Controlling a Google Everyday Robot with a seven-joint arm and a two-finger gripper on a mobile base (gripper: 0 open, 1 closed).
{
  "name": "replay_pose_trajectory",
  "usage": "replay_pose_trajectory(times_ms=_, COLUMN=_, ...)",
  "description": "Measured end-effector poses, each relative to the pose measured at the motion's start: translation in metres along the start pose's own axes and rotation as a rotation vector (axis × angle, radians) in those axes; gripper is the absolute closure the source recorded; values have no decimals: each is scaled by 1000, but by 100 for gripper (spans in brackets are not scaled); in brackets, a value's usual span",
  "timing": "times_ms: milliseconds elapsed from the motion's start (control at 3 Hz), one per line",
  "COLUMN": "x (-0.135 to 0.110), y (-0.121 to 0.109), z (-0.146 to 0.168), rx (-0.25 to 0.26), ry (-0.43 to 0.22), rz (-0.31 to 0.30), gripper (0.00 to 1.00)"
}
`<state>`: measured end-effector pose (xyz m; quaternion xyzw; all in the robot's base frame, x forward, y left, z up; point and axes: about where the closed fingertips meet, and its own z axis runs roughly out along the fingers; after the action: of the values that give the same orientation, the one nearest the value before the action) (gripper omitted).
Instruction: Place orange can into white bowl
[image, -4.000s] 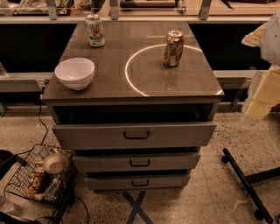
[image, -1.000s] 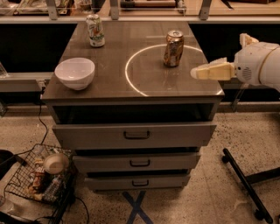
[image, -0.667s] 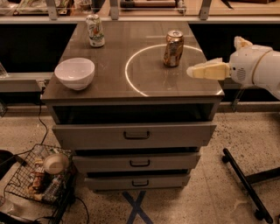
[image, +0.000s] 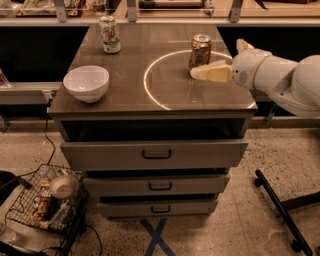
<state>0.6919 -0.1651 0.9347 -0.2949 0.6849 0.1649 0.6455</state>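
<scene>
Standing upright with its long axis vertical and silver top up, the orange can (image: 201, 50) sits on the tabletop (image: 125, 55). The hand (image: 206, 74) is just beside it; I cannot tell whether it is clenched. The white bowl (image: 86, 83) sits well apart.

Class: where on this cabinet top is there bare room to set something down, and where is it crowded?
Bare: the back strip between the white-and-green can and the orange can; the middle between the white bowl and the white ring; the ring's left half. Crowded: right side, the claw just in front of the orange can.
</scene>
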Motion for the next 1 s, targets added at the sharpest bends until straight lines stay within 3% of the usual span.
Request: replay_pose_trajectory(times_ms=1000, x=18, y=-29, z=88, rx=-41, ry=-28, rz=-3, gripper=0)
